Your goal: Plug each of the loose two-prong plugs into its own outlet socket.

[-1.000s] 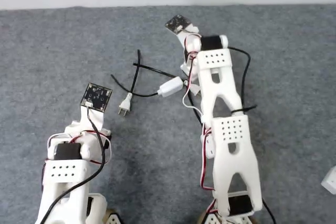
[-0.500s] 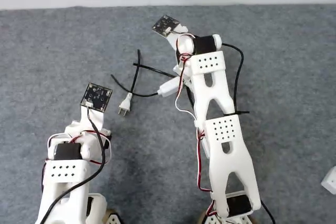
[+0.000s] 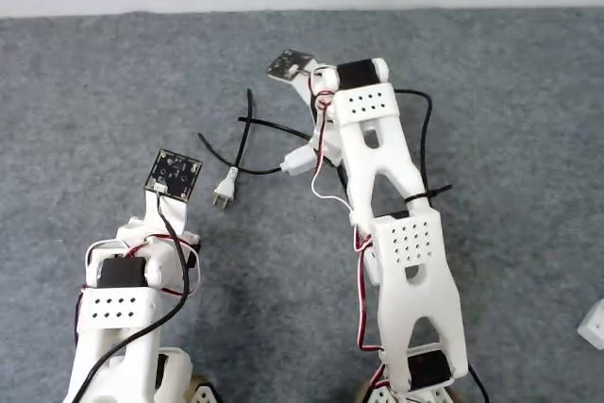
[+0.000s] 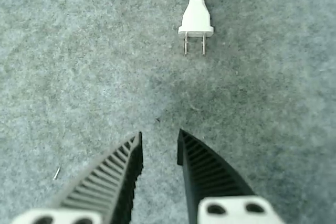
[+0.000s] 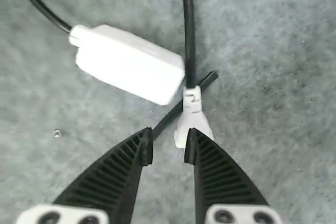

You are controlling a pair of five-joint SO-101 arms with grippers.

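Rough matt grey cloth is covering the worktop (image 3: 94,92); the plug (image 4: 196,19) is showing smooth white plastic, metal prongs (image 4: 185,44)

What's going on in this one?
Two arms are working on a grey mat with loose plugs and cords. The right end effector is down at one plug, its fingertips slightly apart at the plug's end, beside a white socket block. The left end effector is open above the mat, with a second plug lying untouched ahead of it. Neither plug is in a socket.
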